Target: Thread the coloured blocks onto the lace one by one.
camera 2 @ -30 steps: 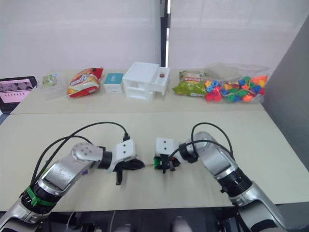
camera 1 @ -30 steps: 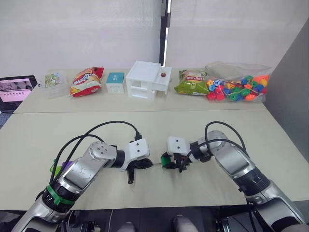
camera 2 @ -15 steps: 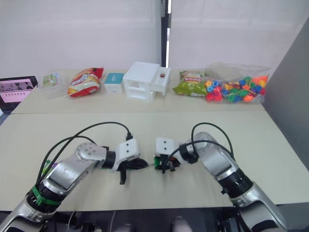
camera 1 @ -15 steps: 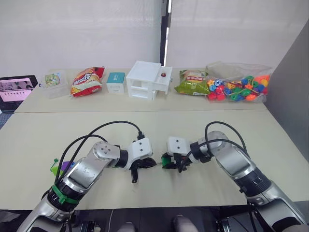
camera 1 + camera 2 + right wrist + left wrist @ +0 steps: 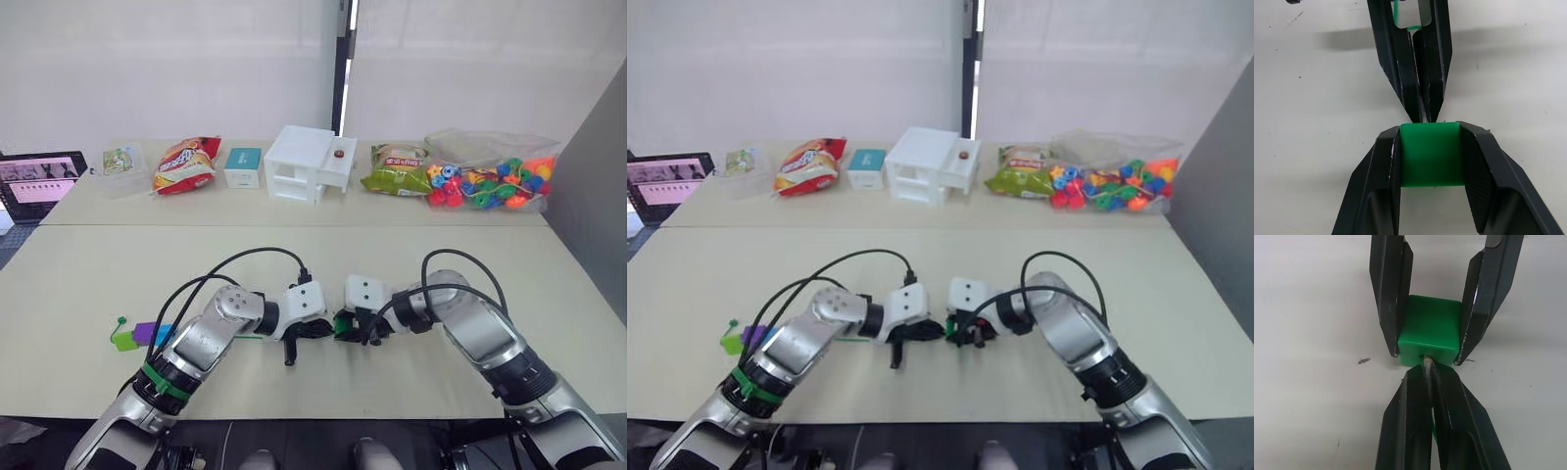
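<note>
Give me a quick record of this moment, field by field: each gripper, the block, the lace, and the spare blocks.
left gripper: shut on the lace tip, at the block's hole
right gripper: shut on the green block, just above the table
lace: tip in the block's hole; green string trails behind the left fingers
spare blocks: by the left arm, near the table's left edge
stage: threading the green block
</note>
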Controlling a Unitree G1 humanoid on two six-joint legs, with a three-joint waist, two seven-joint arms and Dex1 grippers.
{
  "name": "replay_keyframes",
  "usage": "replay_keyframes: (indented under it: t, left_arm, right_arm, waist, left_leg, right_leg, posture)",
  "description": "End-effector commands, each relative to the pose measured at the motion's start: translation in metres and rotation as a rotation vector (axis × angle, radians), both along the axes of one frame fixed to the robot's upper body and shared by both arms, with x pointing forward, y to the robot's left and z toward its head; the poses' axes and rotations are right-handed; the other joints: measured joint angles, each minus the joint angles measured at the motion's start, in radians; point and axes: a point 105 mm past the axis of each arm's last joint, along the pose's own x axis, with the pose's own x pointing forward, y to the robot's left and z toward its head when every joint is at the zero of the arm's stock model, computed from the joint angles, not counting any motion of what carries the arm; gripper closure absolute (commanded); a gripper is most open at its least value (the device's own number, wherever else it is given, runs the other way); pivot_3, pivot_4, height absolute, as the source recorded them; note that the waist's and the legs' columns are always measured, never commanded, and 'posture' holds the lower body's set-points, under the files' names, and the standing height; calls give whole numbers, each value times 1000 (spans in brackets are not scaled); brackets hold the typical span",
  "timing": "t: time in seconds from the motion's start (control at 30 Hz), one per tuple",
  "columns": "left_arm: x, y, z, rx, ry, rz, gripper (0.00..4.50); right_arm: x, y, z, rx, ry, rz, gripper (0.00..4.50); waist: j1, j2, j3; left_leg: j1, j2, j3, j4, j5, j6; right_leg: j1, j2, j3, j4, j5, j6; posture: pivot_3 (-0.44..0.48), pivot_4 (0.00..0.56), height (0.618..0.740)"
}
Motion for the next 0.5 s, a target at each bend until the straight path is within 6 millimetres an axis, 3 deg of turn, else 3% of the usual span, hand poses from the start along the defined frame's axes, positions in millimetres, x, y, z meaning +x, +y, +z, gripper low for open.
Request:
replay_keyframes:
  t: [0.03, 0.2, 0.3, 0.5]
  left_arm:
    - [-9, -8, 17, -84, -1, -57, 3773]
    - [-6, 21, 21, -43, -36, -31, 2203]
    - [-7, 34, 24, -54, -12, -15, 2203]
    - [-3, 50, 6, -14, -3, 32, 2203]
  right_arm:
    - [-15, 19, 0, 42, 11, 69, 3327]
    - [-15, 15, -1, 39, 9, 44, 3327]
    - [-14, 13, -2, 37, 9, 38, 3327]
    - [-14, 11, -3, 25, 11, 35, 3327]
  waist:
    - [-1, 0, 0]
    - [-23, 0, 0]
    - [-25, 0, 0]
    - [-20, 0, 0]
  left_leg:
    - [0, 0, 0, 0, 0, 0]
    - [-1, 1, 0, -2, 0, 0]
    - [-1, 1, -1, -3, 0, 1]
    - [-1, 1, -1, -2, 0, 1]
  right_leg:
    - [0, 0, 0, 0, 0, 0]
    - [-5, 1, 0, 3, 0, 0]
    - [-5, 1, 0, 3, 0, 0]
    - [-5, 1, 0, 3, 0, 0]
  posture:
    - [0, 150, 740]
    - [0, 150, 740]
    - [0, 150, 740]
    - [0, 150, 740]
